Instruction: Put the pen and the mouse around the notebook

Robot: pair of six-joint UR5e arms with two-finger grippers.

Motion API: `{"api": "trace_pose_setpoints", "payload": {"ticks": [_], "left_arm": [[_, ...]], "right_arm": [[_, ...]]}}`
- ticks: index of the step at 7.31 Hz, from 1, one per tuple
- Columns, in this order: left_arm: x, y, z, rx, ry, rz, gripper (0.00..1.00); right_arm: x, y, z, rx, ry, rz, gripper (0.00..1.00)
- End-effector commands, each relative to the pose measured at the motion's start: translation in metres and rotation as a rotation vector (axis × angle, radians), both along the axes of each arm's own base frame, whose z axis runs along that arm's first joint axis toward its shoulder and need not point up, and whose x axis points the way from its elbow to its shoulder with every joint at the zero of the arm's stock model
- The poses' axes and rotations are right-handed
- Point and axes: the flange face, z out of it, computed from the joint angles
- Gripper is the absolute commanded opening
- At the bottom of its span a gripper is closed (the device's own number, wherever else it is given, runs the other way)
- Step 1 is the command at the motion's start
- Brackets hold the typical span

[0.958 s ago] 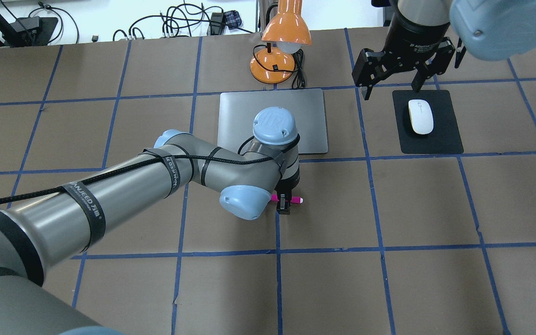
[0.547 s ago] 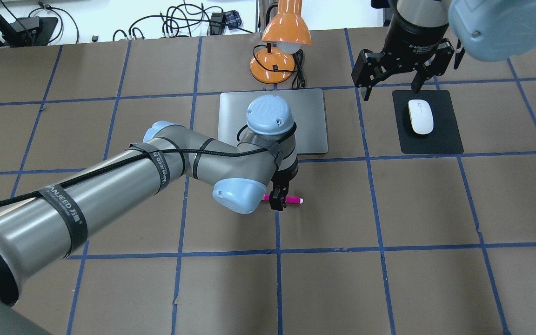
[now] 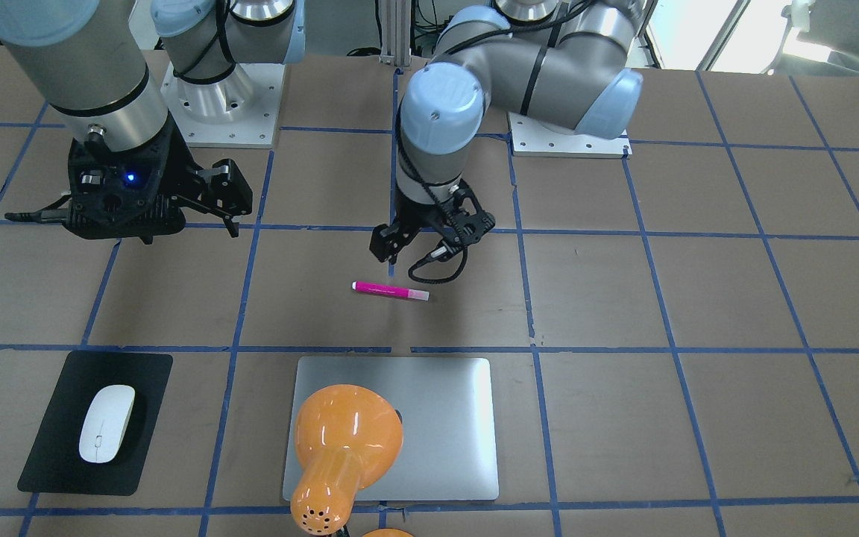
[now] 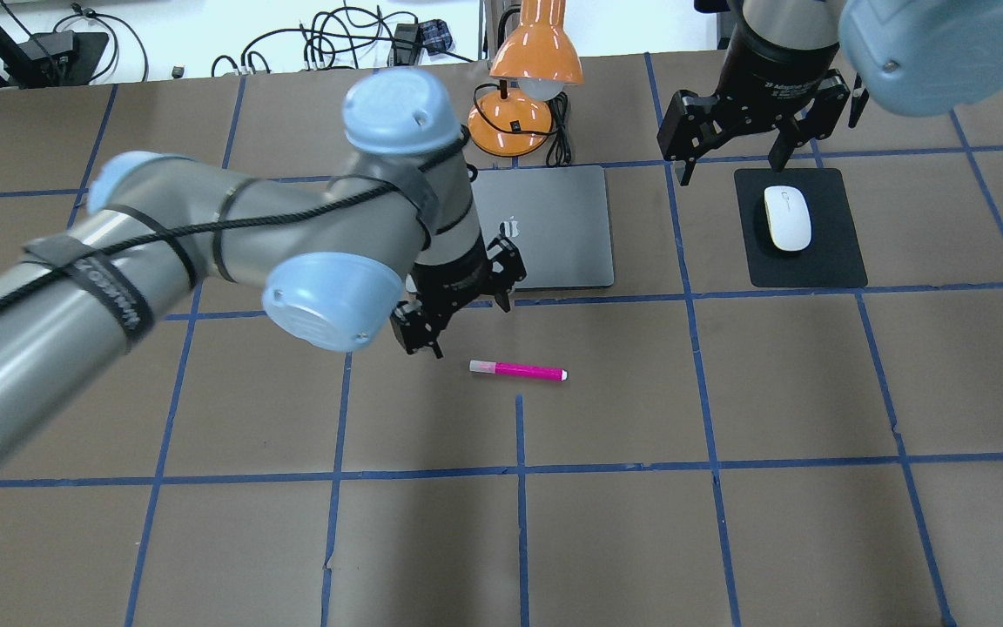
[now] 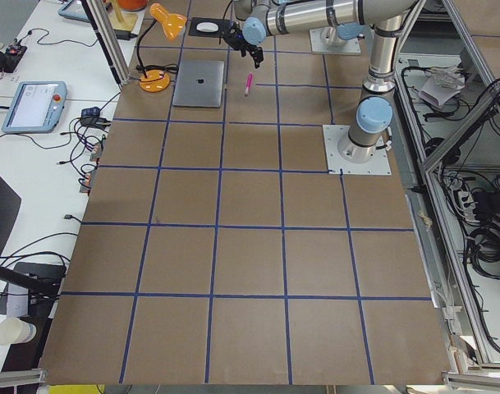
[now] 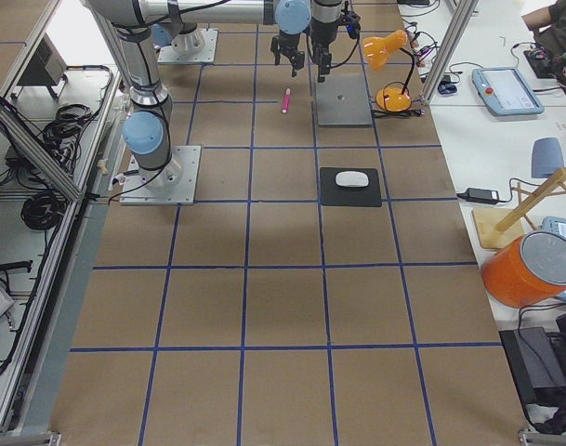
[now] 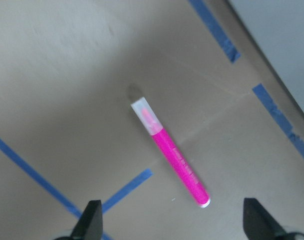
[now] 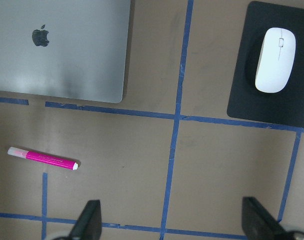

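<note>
The magenta pen [image 4: 517, 372] lies flat on the brown table, a little in front of the silver notebook [image 4: 554, 228], held by nothing. My left gripper [image 4: 460, 306] hangs open above the table, left of the pen and off it. The left wrist view looks down on the pen [image 7: 170, 157] between and beyond two spread fingertips [image 7: 93, 215]. The white mouse [image 4: 787, 218] rests on a black mat [image 4: 824, 261] to the notebook's right. My right gripper [image 4: 738, 148] is open and empty, raised over the bare table, in front of the mat and left of it. From the right wrist view I see mouse [image 8: 275, 60], notebook [image 8: 67, 55] and pen [image 8: 42, 158].
An orange desk lamp [image 4: 526, 78] with its cord stands just behind the notebook, its shade [image 3: 344, 440] overhanging it in the front-facing view. Blue tape lines grid the brown table [image 4: 728, 522]. Cables lie beyond the far edge.
The left gripper, down at the pen before, has let it go, risen and swung left and back. The pen stays lying in the same spot. The right arm barely moved.
</note>
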Motion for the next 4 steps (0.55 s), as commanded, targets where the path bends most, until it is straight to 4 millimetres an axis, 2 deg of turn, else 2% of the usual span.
{"api": "trace_pose_setpoints", "payload": {"ticks": [1, 2, 3, 4], "left_arm": [[0.090, 0.000, 0.095, -0.041, 0.055, -0.302, 1.00], [0.119, 0.002, 0.119, -0.103, 0.056, -0.420, 1.00], [0.141, 0.001, 0.135, -0.155, 0.057, -0.507, 1.00], [0.154, 0.003, 0.143, -0.176, 0.051, -0.508, 1.00]], "right_arm": [[0.001, 0.000, -0.002, 0.004, -0.001, 0.003, 1.00], [0.001, 0.000, -0.002, 0.004, -0.001, 0.003, 1.00], [0.000, 0.000, -0.002, 0.004, -0.003, 0.002, 1.00], [0.001, 0.000, -0.002, 0.004, -0.003, 0.003, 1.00]]}}
